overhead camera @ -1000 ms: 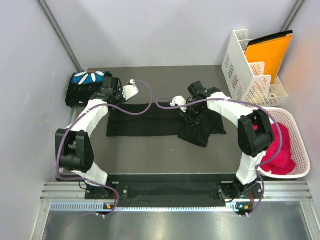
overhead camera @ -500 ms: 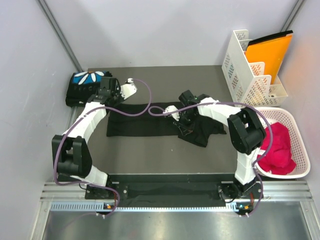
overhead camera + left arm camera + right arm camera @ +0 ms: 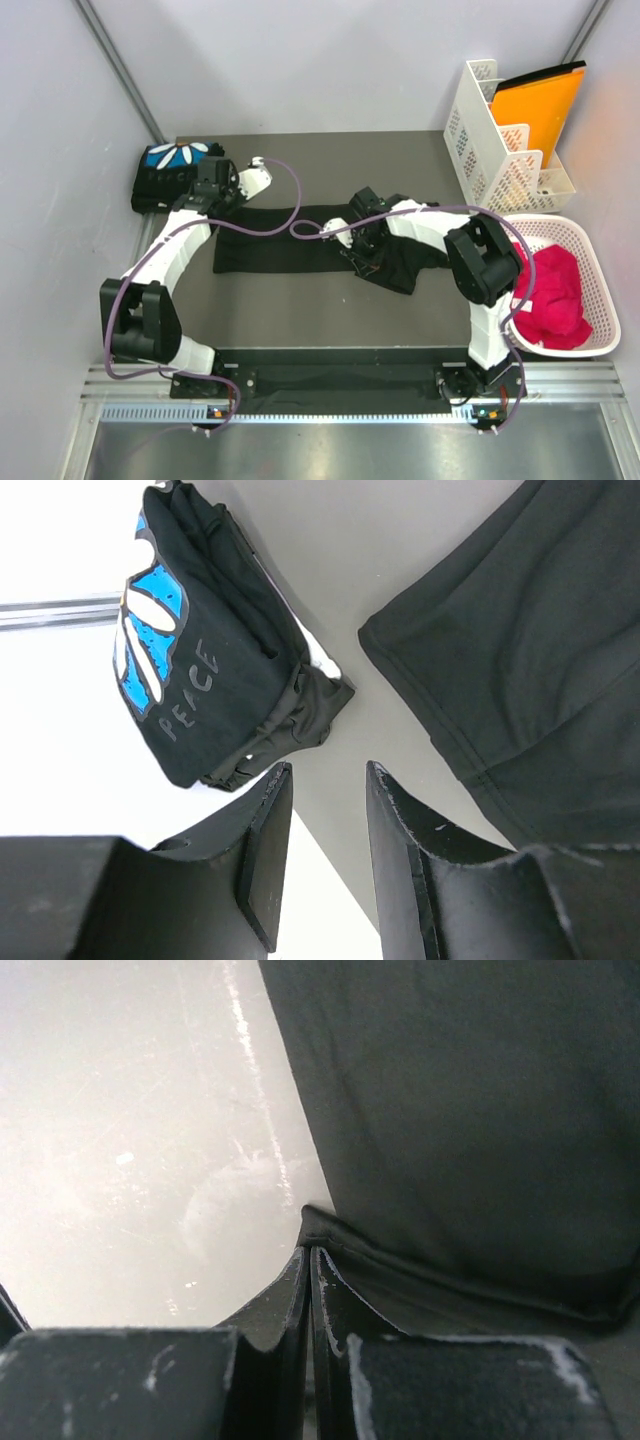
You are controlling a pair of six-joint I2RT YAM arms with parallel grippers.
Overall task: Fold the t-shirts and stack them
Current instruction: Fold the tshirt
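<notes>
A folded black t-shirt (image 3: 172, 170) with a blue print and white petals lies at the table's far left corner; in the left wrist view this folded t-shirt (image 3: 205, 675) shows the word PEACE. A second black t-shirt (image 3: 285, 240) lies spread across the middle, its right part bunched (image 3: 408, 262). My left gripper (image 3: 228, 196) hovers between the two, open (image 3: 325, 780) with nothing between its fingers. My right gripper (image 3: 352, 250) sits low on the spread t-shirt (image 3: 460, 1110), shut (image 3: 308, 1248) with the cloth's folded edge at its tips.
A white basket (image 3: 603, 300) holding red cloth (image 3: 555, 295) stands at the right edge. Behind it is a white file rack (image 3: 495, 140) with an orange folder (image 3: 540, 100). Grey walls close in the left, back and right.
My right gripper has slid left and nearer along the spread t-shirt, staying shut. The left gripper has risen slightly.
</notes>
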